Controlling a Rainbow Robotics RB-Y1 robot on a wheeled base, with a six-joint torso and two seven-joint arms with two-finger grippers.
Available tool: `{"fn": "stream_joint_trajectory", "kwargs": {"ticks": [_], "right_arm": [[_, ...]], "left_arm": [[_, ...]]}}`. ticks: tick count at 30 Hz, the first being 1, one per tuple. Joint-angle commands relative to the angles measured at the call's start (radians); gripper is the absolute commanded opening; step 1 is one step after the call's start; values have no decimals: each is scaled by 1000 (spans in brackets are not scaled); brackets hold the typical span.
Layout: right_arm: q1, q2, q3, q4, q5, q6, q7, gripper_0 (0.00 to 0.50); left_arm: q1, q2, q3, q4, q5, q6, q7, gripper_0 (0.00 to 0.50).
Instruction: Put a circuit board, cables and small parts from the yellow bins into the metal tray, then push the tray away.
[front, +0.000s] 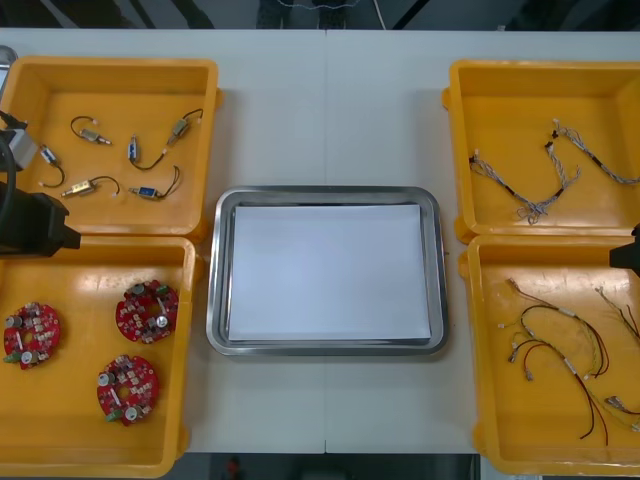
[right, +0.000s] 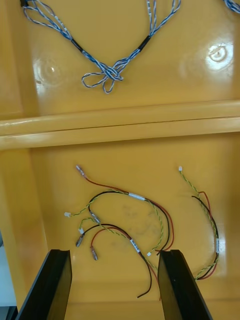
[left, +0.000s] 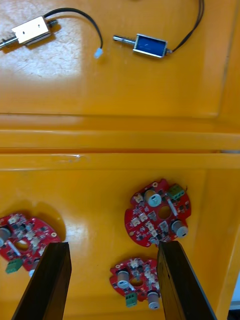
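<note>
Circuit board at tray's 9 o'clock looks light, stiff, fragile on top: grip its rim w/ left gripper, fingers apart nearby; right gripper also apart over cables.

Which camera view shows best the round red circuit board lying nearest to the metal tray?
The left wrist view: the round red circuit board lies large, just beyond the open left gripper, its components distinct. The front view shows the board small but whole, in the near left yellow bin.

I see one round red circuit board cut by the picture's edge and partly behind a black finger.
</note>
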Motion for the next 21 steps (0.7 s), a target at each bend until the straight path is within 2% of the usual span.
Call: {"fn": "stream_joint_trajectory", "kwargs": {"ticks": [1, 7, 18, 21], "right_arm": [[58, -38, -69, -30, -10, 3, 38, 500], [141, -69, -86, -32, -5, 3, 73, 500], [258, -90, -98, -30, -1, 3, 133, 500], [290, -92, -98, -24, 4, -50, 149, 500]], "left_arm": [[92, 82, 12, -49, 34, -101, -188, 500], [196, 172, 13, -49, 89, -238, -276, 500], [370, 278, 16, -51, 134, -446, -421, 500], [420, 306, 16, -51, 146, -514, -466, 500]]}}
